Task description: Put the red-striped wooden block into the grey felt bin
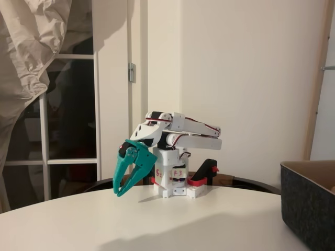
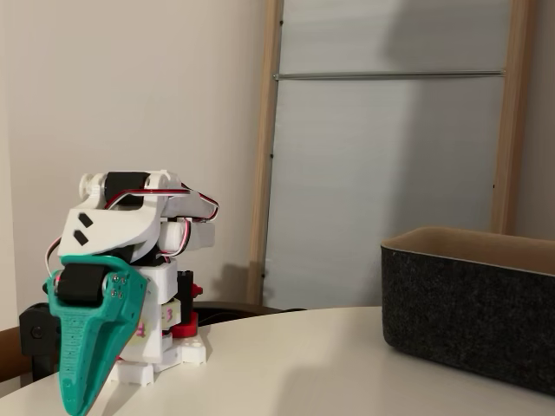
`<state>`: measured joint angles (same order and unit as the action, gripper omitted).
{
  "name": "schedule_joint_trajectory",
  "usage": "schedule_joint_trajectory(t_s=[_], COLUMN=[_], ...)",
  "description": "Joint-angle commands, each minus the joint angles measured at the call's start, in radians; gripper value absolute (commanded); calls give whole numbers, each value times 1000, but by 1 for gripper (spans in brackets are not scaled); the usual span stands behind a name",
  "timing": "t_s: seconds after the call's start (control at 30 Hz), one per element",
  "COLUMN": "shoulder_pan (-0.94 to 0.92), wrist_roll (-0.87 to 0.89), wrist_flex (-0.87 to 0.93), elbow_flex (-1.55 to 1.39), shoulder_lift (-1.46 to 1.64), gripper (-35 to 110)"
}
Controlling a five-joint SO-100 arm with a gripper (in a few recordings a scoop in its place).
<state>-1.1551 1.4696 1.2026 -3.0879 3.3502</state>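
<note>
Your arm is folded at its base with the teal hand (image 1: 121,186) held at a slant just over the table (image 1: 157,225), its fingers shut and holding nothing. The block is not to be seen on the table or in the hand, so if you start reaching without finding it first, you risk sweeping it off the table or closing on air. The bin (image 2: 468,308) stands well apart at the right in both fixed views, and a low carry could catch its near wall.
</note>
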Motion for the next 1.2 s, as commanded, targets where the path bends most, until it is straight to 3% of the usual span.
schedule_joint_trajectory(t_s=[0.0,1.17], shoulder_pan=[2,2], wrist_roll=[14,14], wrist_flex=[-2,-2], elbow_flex=[-18,-18], shoulder_lift=[31,31], gripper=[0,0])
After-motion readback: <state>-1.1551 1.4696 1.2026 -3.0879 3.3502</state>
